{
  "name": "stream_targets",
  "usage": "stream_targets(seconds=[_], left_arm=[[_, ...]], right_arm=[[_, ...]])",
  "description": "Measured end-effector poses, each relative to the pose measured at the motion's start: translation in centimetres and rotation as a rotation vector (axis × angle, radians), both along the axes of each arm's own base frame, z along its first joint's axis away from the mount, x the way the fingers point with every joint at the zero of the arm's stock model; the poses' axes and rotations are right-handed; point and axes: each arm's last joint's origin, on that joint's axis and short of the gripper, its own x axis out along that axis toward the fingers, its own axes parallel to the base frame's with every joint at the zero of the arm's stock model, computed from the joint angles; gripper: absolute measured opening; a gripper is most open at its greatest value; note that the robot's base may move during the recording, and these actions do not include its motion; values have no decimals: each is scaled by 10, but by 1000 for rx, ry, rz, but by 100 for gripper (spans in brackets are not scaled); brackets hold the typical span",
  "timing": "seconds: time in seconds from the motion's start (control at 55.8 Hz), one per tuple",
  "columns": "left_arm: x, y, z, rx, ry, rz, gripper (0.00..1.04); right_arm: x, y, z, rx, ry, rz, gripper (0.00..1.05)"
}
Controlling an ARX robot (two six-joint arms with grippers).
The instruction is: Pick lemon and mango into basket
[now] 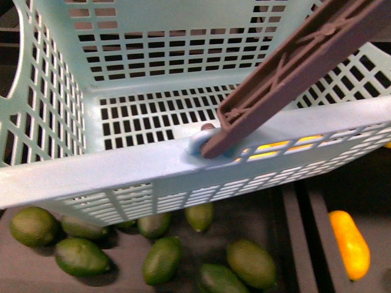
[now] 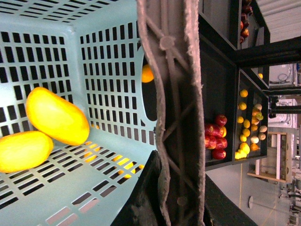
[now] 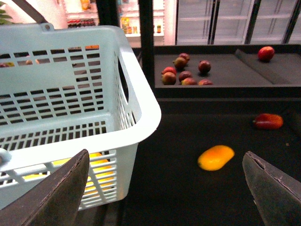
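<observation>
Front view mostly gets the teal basket (image 1: 122,168); its handle (image 1: 293,67) hides the left claw, so can't tell its state. Inside the basket, two smooth yellow-orange fruits (image 2: 57,115) touch, one cut off at the edge. Another orange mango (image 3: 216,157) lies outside the basket, between the right gripper's (image 3: 167,188) wide-open fingers.

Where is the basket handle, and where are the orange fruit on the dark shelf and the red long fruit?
basket handle (image 1: 293,67), front view, middle of the brownish bar.
orange fruit (image 3: 216,157), right wrist view, centre of its skin.
red long fruit (image 3: 268,121), right wrist view, its middle.
</observation>
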Motion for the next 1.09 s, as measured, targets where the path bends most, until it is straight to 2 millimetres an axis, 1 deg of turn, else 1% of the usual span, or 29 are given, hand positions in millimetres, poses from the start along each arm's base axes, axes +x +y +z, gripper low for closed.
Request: stream_targets(seconds=[1.004, 1.093], left_arm=[[1, 1, 0, 4, -4, -1, 7], [3, 4, 0, 4, -4, 11, 7]], right_arm=[[0, 0, 0, 0, 0, 4, 96], [0, 0, 0, 0, 0, 3, 96]])
